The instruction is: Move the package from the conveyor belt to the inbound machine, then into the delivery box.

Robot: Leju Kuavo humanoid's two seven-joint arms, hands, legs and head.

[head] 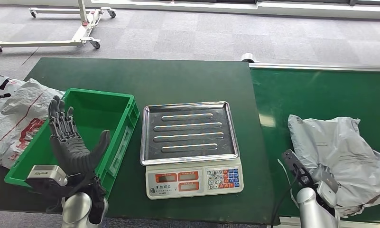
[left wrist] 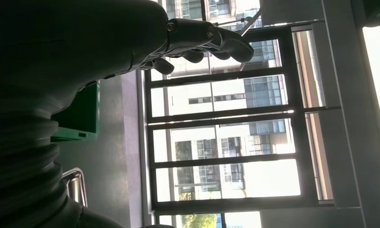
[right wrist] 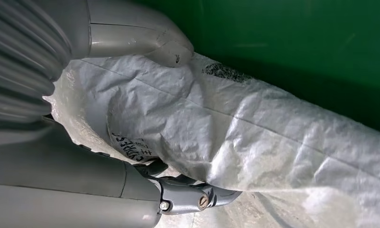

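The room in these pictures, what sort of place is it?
Probably a parcel-sorting test area: a green conveyor belt carrying a grey plastic package, a weighing scale, and a green crate on the table.

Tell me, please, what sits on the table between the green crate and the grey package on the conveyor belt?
In the head view, a weighing scale with an empty steel tray stands between the green crate and the grey package.
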